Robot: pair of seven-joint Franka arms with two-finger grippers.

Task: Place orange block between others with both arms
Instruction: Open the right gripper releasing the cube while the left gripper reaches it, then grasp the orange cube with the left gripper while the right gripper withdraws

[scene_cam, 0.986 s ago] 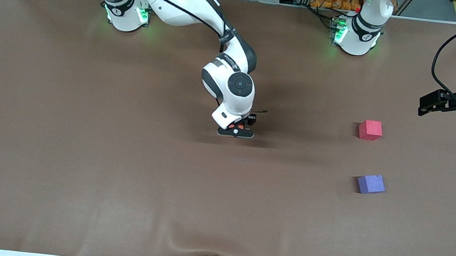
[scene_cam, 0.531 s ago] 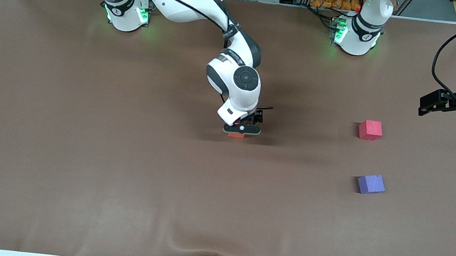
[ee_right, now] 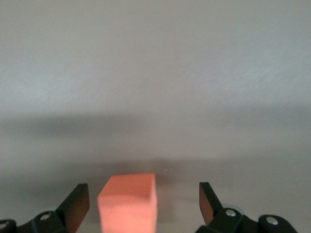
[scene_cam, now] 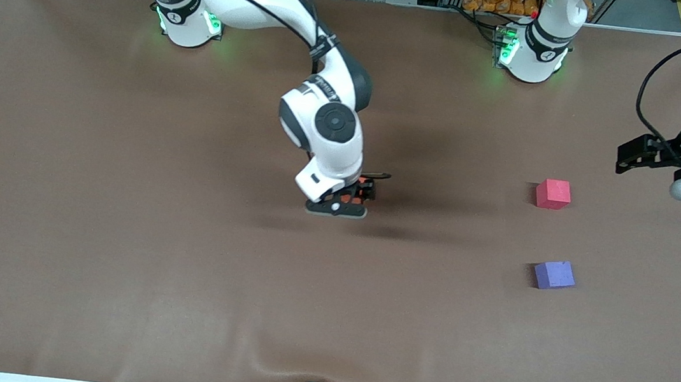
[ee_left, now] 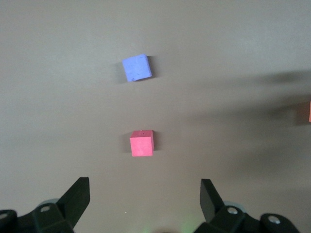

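Your right gripper [scene_cam: 338,207] sits at the centre of the front frame, low over the middle of the brown table [scene_cam: 115,255], fingers spread wide and pinching nothing. In the right wrist view the gripper [ee_right: 144,206] shows both fingertips [ee_right: 77,204] at the bottom corners, with clear gaps to the orange block [ee_right: 128,203] standing on the table between them, closer to one finger than the other. From the front you see only slivers of the orange block [scene_cam: 356,196] through the gripper body.

Your left gripper [scene_cam: 636,153] waits at the right edge of the front frame, up in the air over the left arm's end of the table, fingers spread and empty. Its wrist view shows the gripper [ee_left: 145,201] with both fingertips [ee_left: 80,191] at the bottom of the frame and bare table between them.

The red-pink cube [scene_cam: 553,193] lies right of centre in the front frame; the purple-blue cube [scene_cam: 554,274] lies below it, nearer the camera, with open table between the two. The left wrist view shows the same pair, red-pink cube [ee_left: 142,143] at mid-frame and purple-blue cube [ee_left: 136,67] above it, with an orange sliver [ee_left: 309,111] at the right edge.

The orange block is well apart from both cubes, toward the right arm's end.
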